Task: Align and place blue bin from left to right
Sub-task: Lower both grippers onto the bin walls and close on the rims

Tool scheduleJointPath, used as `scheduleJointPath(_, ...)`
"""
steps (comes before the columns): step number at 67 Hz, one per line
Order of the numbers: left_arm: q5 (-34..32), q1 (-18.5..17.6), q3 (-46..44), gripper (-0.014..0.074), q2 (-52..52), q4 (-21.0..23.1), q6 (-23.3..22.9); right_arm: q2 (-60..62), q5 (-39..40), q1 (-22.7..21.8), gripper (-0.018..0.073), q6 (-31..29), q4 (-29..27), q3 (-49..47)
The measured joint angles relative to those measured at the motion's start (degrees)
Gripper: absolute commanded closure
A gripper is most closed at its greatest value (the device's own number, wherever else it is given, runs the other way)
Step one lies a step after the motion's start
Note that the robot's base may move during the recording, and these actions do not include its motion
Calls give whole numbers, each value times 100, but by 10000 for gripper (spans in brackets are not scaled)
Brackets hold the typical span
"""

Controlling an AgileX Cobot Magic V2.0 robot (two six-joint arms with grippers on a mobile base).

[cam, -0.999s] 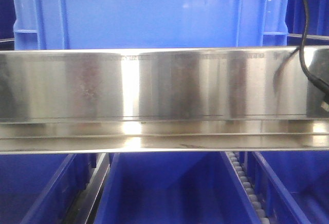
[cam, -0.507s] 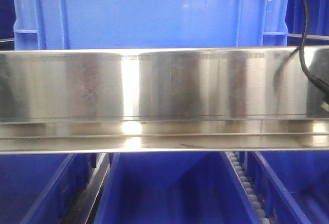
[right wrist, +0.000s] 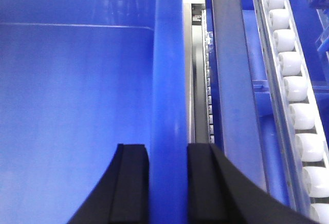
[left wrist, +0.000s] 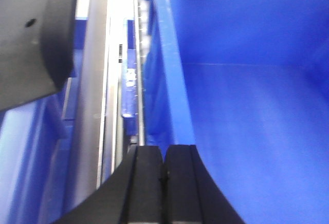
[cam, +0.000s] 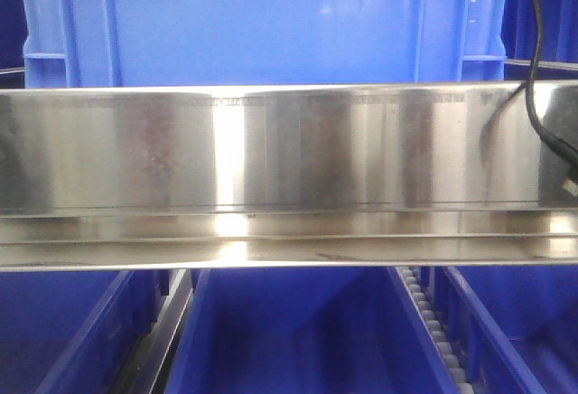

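Right gripper (right wrist: 168, 154): black fingers clamped astride the right wall of the large bright-blue rectangular plastic bin (right wrist: 77, 106).
Left gripper (left wrist: 164, 152): fingers pressed together, nothing between, near the bin's left wall.
Bin: beside the white roller track (right wrist: 293, 100) (lower middle in front view, probably).
Change: none visible since earlier frames; bin unmoved, rightward shift apparently not begun.

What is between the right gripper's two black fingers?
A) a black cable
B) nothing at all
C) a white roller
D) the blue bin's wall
D: the right gripper has one black finger on each side of the wall of the blue bin.
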State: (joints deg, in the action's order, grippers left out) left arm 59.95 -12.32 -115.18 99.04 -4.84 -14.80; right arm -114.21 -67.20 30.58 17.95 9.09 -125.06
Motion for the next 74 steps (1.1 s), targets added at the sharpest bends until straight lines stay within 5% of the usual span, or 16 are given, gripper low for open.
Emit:
scheduleJointPath(11, -359, -370, 0, 286, 20, -360, -27, 0, 0, 0, 637, 0, 0, -9)
scheduleJointPath(28, -600, -727, -63, 290, 269, -1217, -695, 0, -31, 0, 637, 0, -9, -9)
scheduleJointPath(74, -372, -727, -118, 321, 912, -1528, -786, 0, -45, 0, 637, 0, -9, -9)
